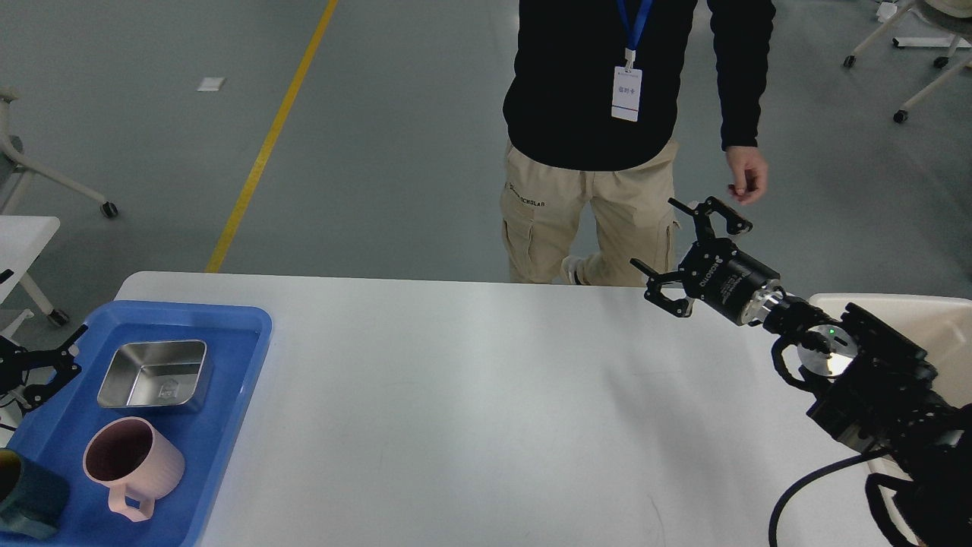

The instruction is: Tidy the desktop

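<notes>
Head view shows the white desktop [471,410] filling the lower middle; a blue tray [228,395] lies on its left end, holding a steel square dish [152,374], a pink mug [130,467] and a dark green cup [26,505]; the right gripper [687,254] hangs over the far right edge, fingers spread and empty; the left gripper [47,363], jaws parted and empty, sits at the tray's left rim; a person [607,114] stands beyond the table.
</notes>
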Available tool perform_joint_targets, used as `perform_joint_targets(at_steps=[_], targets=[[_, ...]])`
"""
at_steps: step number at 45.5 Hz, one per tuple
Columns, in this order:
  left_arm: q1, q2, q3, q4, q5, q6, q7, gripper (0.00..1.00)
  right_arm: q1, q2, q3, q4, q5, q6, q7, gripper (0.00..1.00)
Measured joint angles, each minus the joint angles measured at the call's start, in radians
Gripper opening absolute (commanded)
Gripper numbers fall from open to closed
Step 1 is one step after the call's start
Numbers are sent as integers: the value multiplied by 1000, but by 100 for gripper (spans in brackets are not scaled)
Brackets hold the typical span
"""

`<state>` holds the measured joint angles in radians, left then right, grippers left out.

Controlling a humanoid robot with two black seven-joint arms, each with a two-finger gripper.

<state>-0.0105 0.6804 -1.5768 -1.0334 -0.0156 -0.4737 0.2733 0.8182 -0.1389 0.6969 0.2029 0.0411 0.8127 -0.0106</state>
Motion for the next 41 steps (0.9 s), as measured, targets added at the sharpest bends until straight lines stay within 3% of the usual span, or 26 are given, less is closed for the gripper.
perform_joint_targets(at_steps=[12, 22, 41], targets=[[-115, -39, 11, 115, -1, -18, 4, 97, -22, 158, 152, 0, 22, -11, 5, 100], [-146, -95, 21, 131, -1, -40, 7, 97, -45, 269, 191, -24, 21, -55, 12, 100], [-138, -140, 57, 130, 0, -101, 7, 97, -41, 268, 197, -46, 22, -83, 46, 100]])
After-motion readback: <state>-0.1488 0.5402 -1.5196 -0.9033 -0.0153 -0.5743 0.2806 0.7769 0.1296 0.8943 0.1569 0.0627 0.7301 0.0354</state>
